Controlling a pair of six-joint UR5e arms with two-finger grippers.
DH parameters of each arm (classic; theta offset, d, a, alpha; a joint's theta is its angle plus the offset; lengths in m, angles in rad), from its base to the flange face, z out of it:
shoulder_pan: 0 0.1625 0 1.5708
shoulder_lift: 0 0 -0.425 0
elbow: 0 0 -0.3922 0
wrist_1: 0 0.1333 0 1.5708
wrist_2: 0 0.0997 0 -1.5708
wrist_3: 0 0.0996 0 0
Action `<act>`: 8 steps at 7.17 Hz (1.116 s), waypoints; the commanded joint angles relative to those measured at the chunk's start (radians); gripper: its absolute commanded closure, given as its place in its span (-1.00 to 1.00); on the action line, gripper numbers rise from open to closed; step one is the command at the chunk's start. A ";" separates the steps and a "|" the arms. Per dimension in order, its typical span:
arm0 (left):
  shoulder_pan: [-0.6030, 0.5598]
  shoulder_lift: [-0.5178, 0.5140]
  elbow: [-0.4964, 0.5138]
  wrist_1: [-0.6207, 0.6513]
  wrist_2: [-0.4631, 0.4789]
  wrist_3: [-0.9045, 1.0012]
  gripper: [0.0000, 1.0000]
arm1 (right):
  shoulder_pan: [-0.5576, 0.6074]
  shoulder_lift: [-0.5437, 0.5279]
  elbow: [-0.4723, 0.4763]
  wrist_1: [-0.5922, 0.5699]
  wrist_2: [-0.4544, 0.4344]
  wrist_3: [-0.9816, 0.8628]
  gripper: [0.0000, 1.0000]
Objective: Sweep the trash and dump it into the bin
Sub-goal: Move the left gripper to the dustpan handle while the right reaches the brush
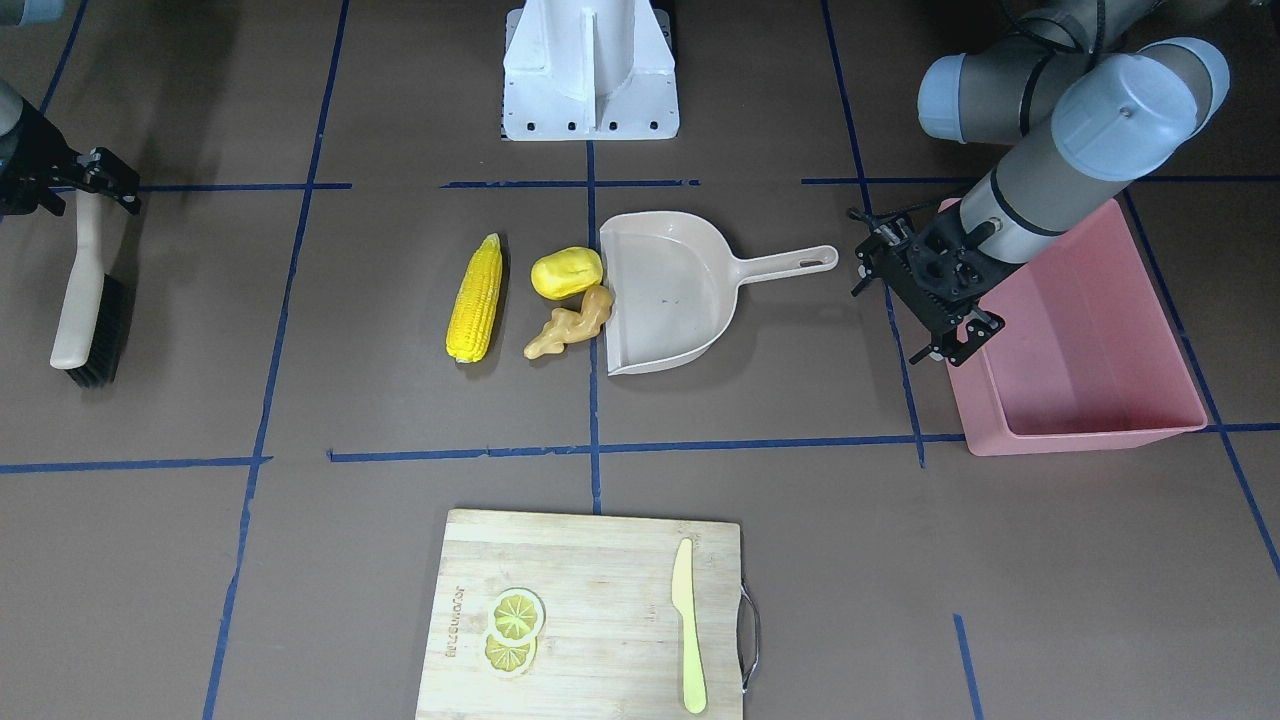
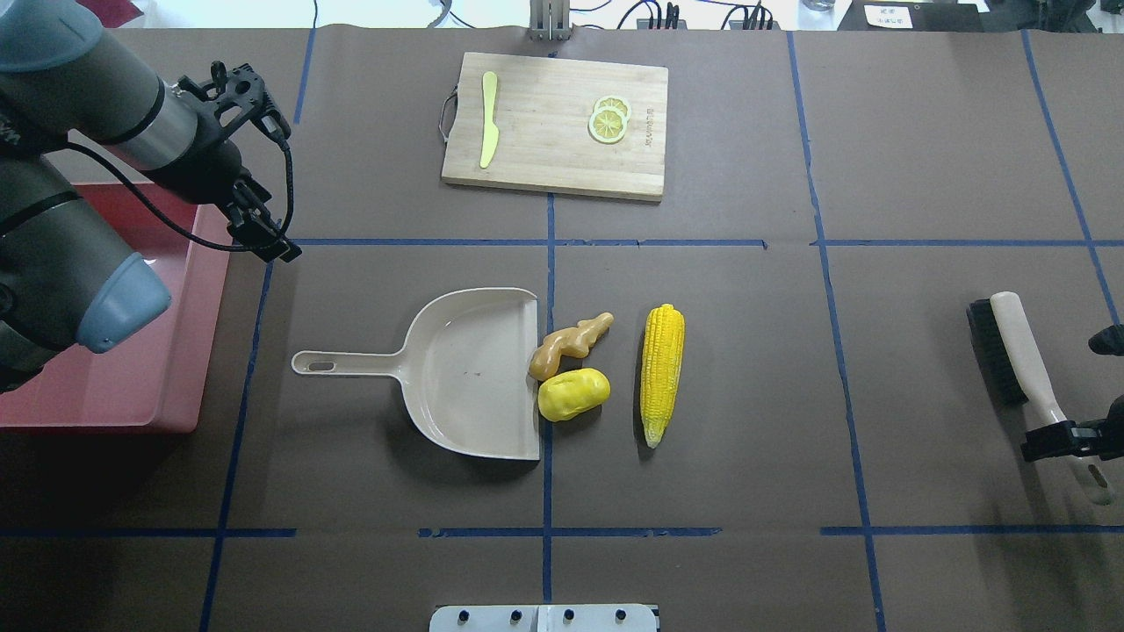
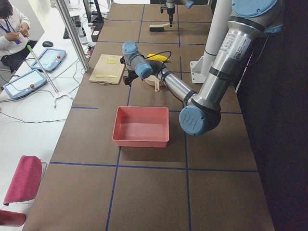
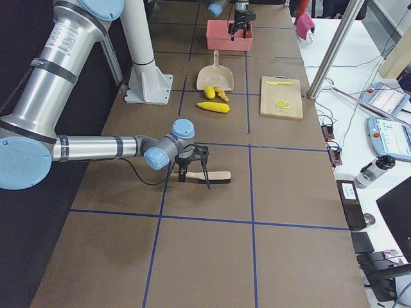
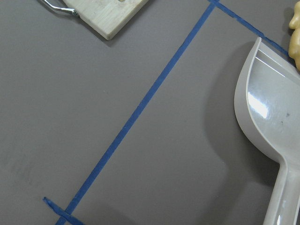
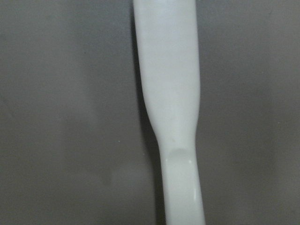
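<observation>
While left end effector (image 1: 895,320) gapes, trash (image 1: 566,273) beside dustpan (image 1: 665,300)

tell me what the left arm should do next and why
Probably move the left gripper over the dustpan's handle to grasp it. Its jaws stand open and empty near the bin, the handle lies free pointing that way, and the ginger root and potato piece already sit at the pan's mouth.

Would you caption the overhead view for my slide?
Dustpan facing ginger, potato, corn; left gripper open, right gripper over brush.
</observation>
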 commanded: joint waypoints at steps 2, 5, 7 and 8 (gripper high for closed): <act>0.039 -0.003 -0.004 -0.002 0.079 0.008 -1.00 | -0.010 0.001 -0.015 0.001 -0.017 0.002 -0.41; 0.066 -0.004 -0.024 -0.009 0.084 0.069 -1.00 | -0.004 -0.008 -0.006 0.047 -0.023 -0.006 1.00; 0.095 -0.001 -0.058 -0.002 0.077 0.179 -1.00 | -0.005 -0.022 0.064 0.086 -0.014 -0.001 1.00; 0.134 0.007 -0.062 0.000 0.079 0.234 -1.00 | -0.028 0.021 0.071 0.083 -0.014 0.001 1.00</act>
